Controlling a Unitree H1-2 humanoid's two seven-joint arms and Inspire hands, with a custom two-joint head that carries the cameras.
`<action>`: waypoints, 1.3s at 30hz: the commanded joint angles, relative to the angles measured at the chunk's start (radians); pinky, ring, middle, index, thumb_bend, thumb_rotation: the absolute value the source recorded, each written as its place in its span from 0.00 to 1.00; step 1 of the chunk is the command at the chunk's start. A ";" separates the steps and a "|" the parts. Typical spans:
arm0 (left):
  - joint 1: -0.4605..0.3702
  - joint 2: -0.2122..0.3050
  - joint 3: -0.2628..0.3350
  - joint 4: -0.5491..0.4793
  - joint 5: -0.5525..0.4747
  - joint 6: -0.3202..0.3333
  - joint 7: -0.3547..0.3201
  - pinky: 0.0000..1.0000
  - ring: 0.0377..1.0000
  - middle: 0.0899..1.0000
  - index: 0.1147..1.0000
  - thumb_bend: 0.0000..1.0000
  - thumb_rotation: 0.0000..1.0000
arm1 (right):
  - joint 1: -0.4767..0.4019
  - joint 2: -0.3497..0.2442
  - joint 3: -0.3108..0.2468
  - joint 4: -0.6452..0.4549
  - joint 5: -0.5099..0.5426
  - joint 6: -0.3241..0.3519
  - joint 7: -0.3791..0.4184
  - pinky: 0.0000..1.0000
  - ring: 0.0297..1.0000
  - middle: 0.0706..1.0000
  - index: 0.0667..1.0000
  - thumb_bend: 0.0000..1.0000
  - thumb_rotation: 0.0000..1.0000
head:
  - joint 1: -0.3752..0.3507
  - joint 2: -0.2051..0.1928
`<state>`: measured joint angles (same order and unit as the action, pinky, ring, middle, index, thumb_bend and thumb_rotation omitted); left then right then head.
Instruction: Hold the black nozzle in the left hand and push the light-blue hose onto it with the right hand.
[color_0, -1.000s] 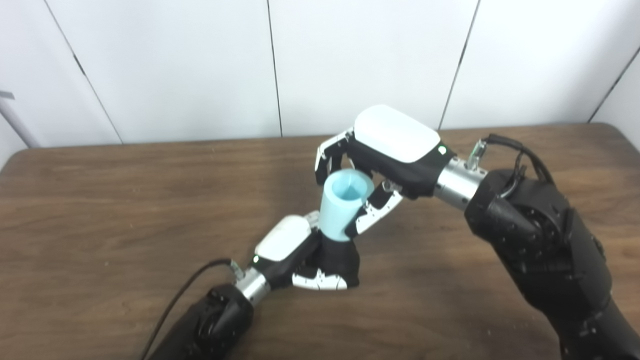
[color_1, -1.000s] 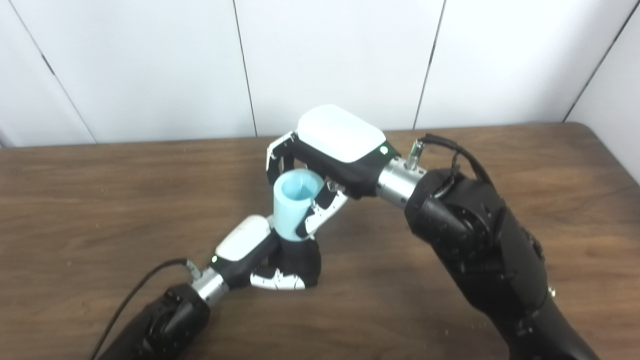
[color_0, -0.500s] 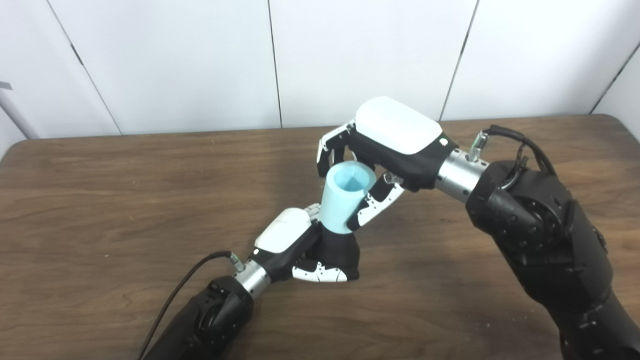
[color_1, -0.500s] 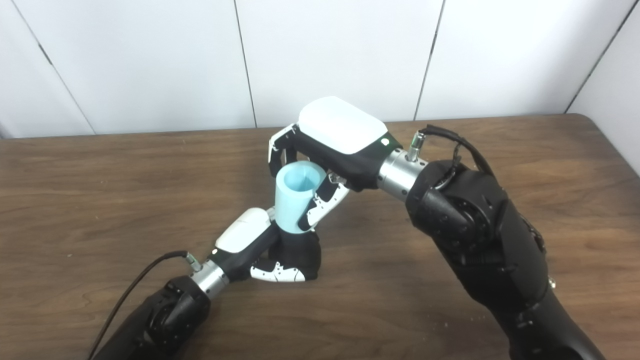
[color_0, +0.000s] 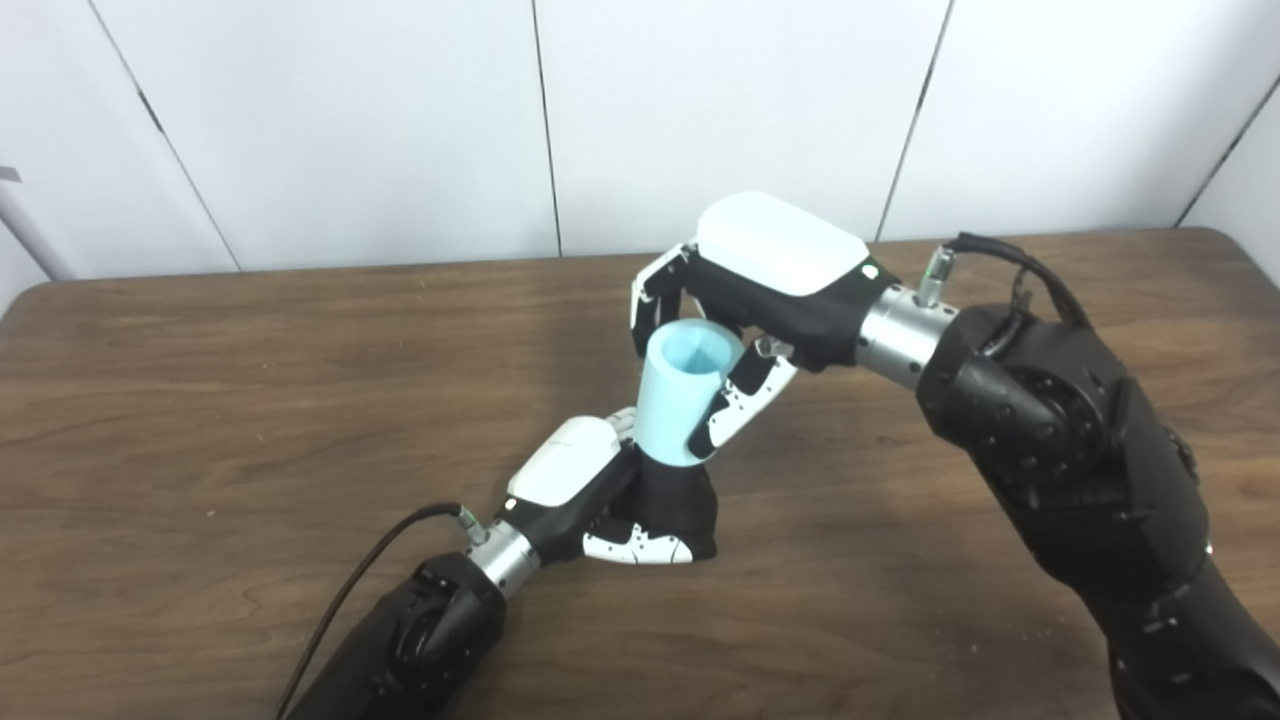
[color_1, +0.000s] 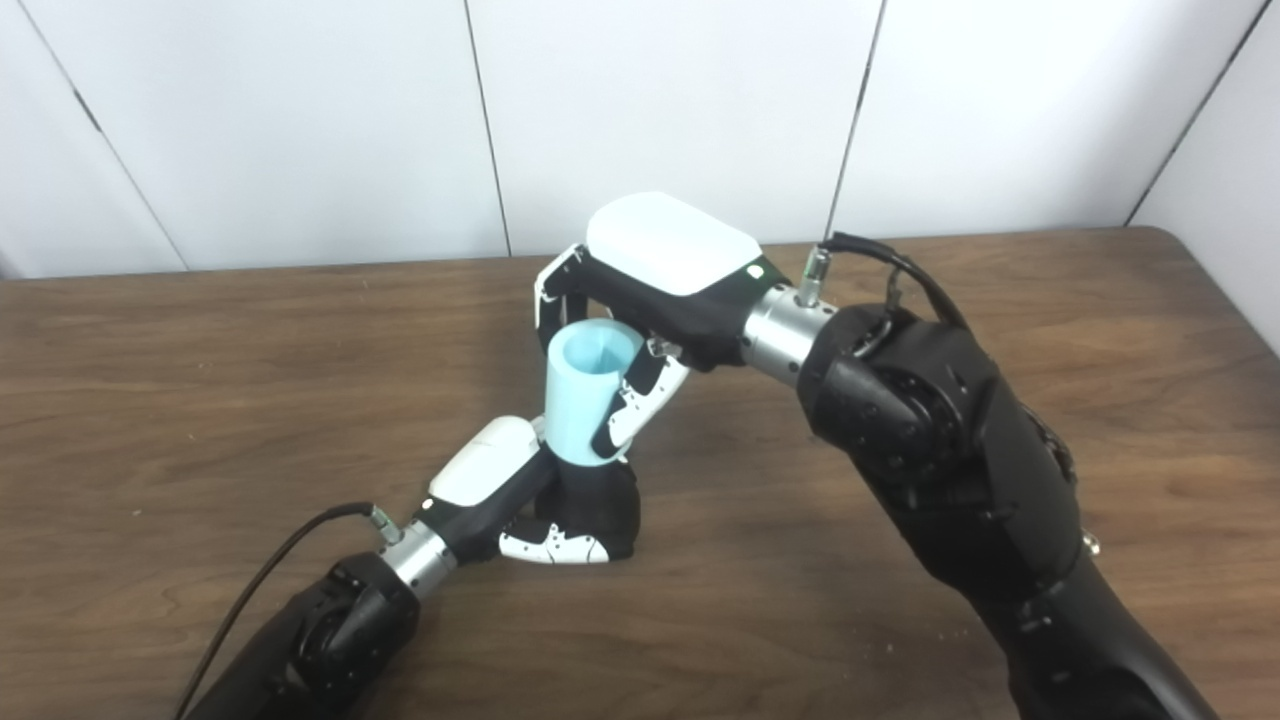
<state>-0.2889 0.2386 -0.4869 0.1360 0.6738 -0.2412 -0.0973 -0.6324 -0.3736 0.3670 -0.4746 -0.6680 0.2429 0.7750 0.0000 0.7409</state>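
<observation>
A short light-blue hose (color_0: 683, 393) stands nearly upright at the table's middle, its open end facing up. My right hand (color_0: 765, 290) is shut on the hose (color_1: 588, 393), fingers behind it and thumb in front. Directly below, the black nozzle (color_0: 676, 498) rests on the table, and the hose's lower end sits on the nozzle's top. My left hand (color_0: 590, 490) is shut on the nozzle (color_1: 598, 500), its fingers wrapped around the base. The nozzle's upper end is hidden inside the hose.
The brown wooden table (color_0: 200, 400) spreads to all sides of the hands. White wall panels (color_0: 400, 120) stand behind its far edge. A black cable (color_0: 350, 590) runs along my left forearm near the front edge.
The camera tilted a little, shifting the picture. My right hand and the hose leaned slightly left over the nozzle. The left hand has kept its hold.
</observation>
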 joint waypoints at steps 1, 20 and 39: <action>0.057 -0.004 -0.030 0.031 0.021 0.014 -0.028 0.94 0.94 0.83 0.46 0.50 0.66 | -0.039 0.003 0.003 -0.008 0.003 0.001 0.010 0.18 0.24 0.38 0.48 0.52 0.00 | 0.001 0.001; 0.056 -0.003 -0.028 0.024 0.017 0.021 -0.026 0.94 0.94 0.83 0.45 0.50 0.66 | -0.014 -0.004 0.024 -0.015 -0.003 -0.033 0.012 0.18 0.24 0.36 0.48 0.52 0.00 | 0.007 0.005; 0.058 0.006 -0.030 0.016 0.013 0.027 -0.032 0.93 0.95 0.83 0.46 0.51 0.67 | 0.139 -0.009 -0.053 -0.032 0.045 -0.207 -0.181 0.21 0.26 0.37 0.49 0.52 0.00 | 0.006 0.012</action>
<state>-0.2746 0.2365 -0.5012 0.1089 0.6718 -0.2233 -0.1038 -0.4879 -0.3761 0.3266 -0.5043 -0.6367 0.0923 0.6359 0.0046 0.7516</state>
